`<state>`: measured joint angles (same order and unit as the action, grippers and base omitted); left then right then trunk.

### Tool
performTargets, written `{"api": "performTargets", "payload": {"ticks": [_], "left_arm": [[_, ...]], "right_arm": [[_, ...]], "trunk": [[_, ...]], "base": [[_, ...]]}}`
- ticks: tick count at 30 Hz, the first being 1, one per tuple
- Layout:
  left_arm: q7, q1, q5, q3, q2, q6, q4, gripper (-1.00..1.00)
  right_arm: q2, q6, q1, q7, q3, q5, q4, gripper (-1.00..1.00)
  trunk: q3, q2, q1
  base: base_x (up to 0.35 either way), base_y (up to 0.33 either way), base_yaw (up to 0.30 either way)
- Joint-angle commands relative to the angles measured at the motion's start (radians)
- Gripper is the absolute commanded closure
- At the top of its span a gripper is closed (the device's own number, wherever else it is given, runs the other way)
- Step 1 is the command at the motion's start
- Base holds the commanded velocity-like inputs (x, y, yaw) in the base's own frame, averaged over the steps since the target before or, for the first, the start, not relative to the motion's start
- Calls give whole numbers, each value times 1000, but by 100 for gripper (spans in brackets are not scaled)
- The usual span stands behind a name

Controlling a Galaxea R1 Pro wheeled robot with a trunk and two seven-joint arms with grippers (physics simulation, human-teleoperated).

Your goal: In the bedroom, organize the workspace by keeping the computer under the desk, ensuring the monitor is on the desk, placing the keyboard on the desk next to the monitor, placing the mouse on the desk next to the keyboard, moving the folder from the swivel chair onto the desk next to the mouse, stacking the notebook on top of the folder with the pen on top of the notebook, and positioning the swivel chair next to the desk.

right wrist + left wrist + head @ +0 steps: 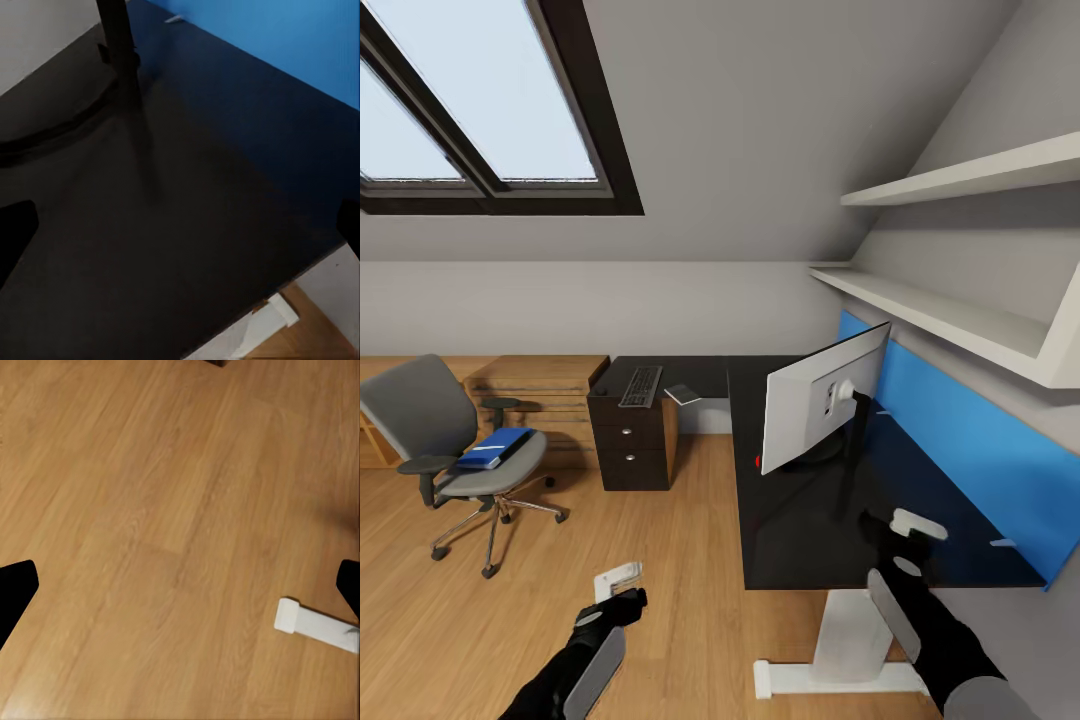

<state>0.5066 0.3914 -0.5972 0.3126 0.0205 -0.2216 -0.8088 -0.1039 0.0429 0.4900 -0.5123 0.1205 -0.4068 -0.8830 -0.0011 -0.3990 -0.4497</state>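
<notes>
Hiding its screen: monitor (822,398), back-on.

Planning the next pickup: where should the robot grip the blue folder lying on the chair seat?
Probably the folder's front long edge, which looks slightly raised off the swivel chair's seat cushion. Approach from the open front, since the backrest and armrests block the other sides.

- Monitor (822,397) on desk (810,520), right.
- Keyboard (641,386) on desk's far-left end.
- Chair (455,452) left, apart from desk; folder (494,447) on its seat.
</notes>
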Motion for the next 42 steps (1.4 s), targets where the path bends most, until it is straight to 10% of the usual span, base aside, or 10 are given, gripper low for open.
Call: {"api": "performTargets", "payload": {"ticks": [1, 5, 10, 15, 24, 42], "left_arm": [[6, 10, -9, -5, -1, -4, 2, -100], [1, 44, -16, -64, -1, -6, 15, -100], [0, 50, -11, -79, -3, -1, 20, -100], [1, 50, -13, -82, -12, 1, 22, -100], [-1, 50, -16, -81, -14, 1, 23, -100], [6, 50, -16, -81, -14, 1, 27, -100]], "right_arm": [[9, 2, 43, -8, 5, -5, 55, -100], [90, -116, 326, 7, 6, -6, 451, -100], [145, -168, 415, 14, 6, -7, 539, -100], [164, -192, 424, 30, 12, -1, 554, -100], [246, -208, 398, 47, 115, 183, 561, -100], [255, -277, 392, 33, 119, 192, 563, -100]], "trunk": [[-1, -1, 0], [-1, -1, 0], [-1, -1, 0], [-1, -1, 0], [-1, -1, 0], [-1, -1, 0]], "base": [[0, 0, 0], [0, 0, 0], [0, 0, 0], [0, 0, 0], [218, 73, 0], [250, 6, 0]]}}
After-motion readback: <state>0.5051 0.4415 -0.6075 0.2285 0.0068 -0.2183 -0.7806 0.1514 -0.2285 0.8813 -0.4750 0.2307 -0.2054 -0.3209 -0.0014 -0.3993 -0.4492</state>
